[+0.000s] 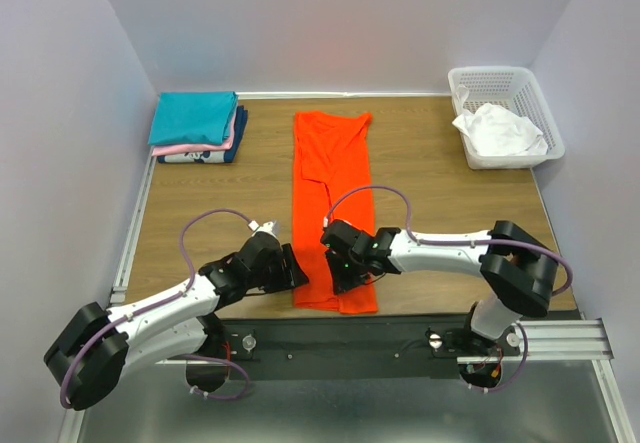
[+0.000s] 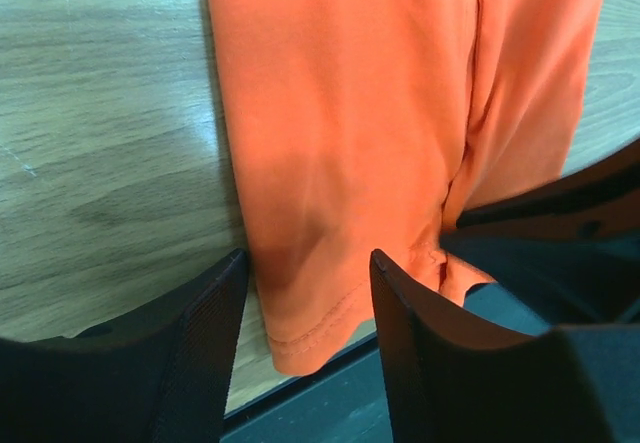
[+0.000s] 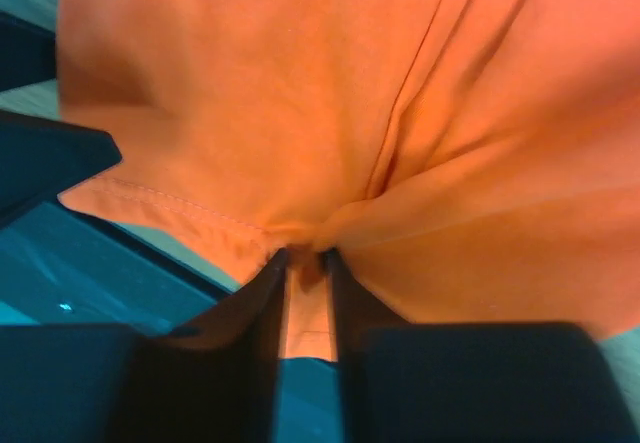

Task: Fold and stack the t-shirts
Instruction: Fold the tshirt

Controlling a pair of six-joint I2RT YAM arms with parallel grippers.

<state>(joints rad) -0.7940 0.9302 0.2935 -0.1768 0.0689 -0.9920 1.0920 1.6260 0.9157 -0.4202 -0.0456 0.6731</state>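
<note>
Print on the lowest shirt of the folded stack (image 1: 195, 128) (teal on top, far left) is too small to read. Orange-red t-shirt (image 1: 328, 188) lies as a long narrow strip at the centre of the table (image 1: 450, 183), running far to near edge. Right gripper (image 3: 305, 268) slightly open at its near hem, cloth bunched between the fingers. Left gripper (image 2: 305, 308) spread, astride the near left hem corner. White t-shirt (image 1: 498, 131) crumpled in basket (image 1: 500, 71), far right. From the top view, the grippers leave the near hem visible.
</note>
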